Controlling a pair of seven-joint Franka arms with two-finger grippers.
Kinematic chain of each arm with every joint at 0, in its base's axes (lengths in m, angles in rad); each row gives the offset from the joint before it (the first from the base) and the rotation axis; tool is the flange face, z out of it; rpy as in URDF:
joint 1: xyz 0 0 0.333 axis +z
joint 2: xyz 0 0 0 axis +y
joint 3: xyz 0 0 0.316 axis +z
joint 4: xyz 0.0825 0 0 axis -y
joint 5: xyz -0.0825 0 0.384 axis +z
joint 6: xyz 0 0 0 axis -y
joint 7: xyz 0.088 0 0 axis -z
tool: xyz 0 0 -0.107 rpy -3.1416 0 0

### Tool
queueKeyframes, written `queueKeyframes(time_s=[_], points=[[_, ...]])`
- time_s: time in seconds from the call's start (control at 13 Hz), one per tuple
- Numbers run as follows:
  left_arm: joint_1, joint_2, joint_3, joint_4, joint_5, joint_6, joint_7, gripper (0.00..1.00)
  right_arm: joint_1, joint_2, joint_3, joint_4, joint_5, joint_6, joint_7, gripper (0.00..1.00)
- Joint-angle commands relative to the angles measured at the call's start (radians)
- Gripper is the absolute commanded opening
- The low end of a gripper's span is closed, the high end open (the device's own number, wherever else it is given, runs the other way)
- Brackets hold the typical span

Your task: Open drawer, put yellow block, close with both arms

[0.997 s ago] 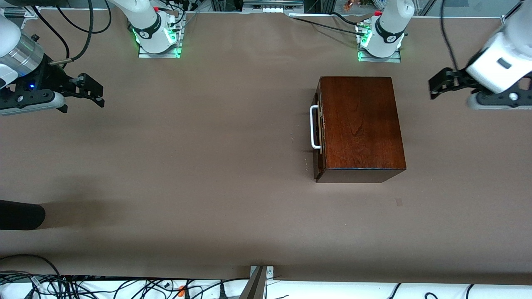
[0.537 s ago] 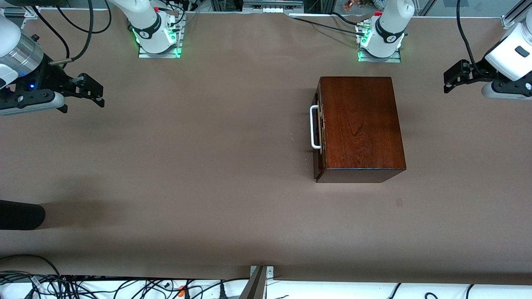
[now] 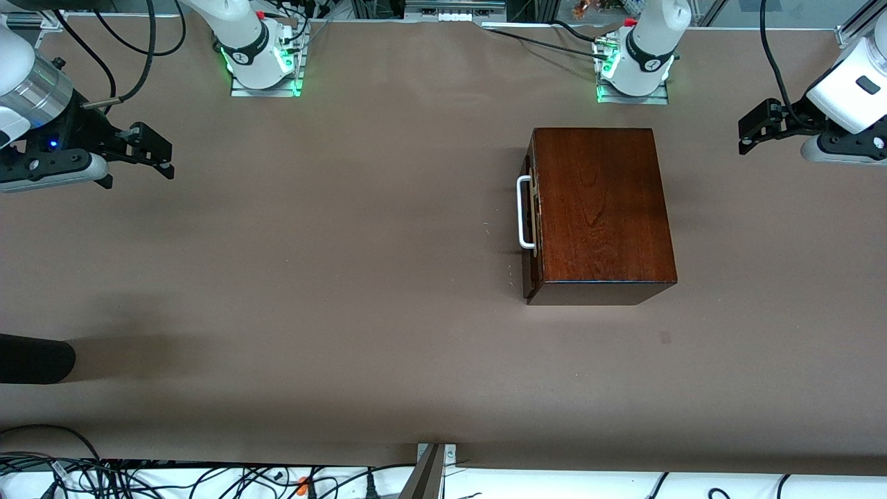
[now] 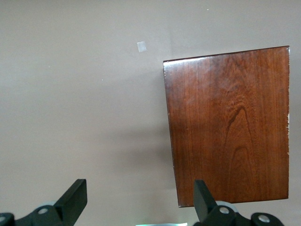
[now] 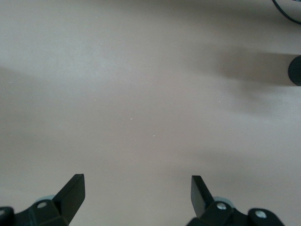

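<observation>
Drawer shut in the dark brown wooden box [image 3: 601, 211] (no yellow block visible). We see left gripper [image 3: 752, 135] and right gripper [image 3: 149, 149] aloft, fingers apart. Either start or finish.

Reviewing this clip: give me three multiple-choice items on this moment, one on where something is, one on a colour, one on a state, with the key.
1. Where is the left gripper?
A. over the bare table at the left arm's end
B. on the drawer handle
C. over the box top

2. What colour is the drawer handle on the wooden drawer box?
A. black
B. white
C. yellow

3. What state is the drawer in?
A. pulled fully out
B. removed
C. shut

Key: 1 A, the gripper hangs clear of the box; 2 B, the front view shows a white bar; 3 C, the drawer front sits flush with the box. The right gripper waits with jaws open, as do the left's.
</observation>
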Motion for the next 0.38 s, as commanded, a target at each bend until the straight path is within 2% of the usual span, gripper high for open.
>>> queueKeyframes(time_s=[0.0,0.31], points=[[0.023,-0.017,0.001,-0.022,-0.069,0.023,0.01,1.0,0.004,0.003,-0.001,0.016,-0.017,-0.013,0.012,1.0],[0.024,-0.016,-0.001,-0.02,-0.068,0.026,0.01,1.0,0.004,0.003,-0.001,0.016,-0.017,-0.013,0.012,1.0]])
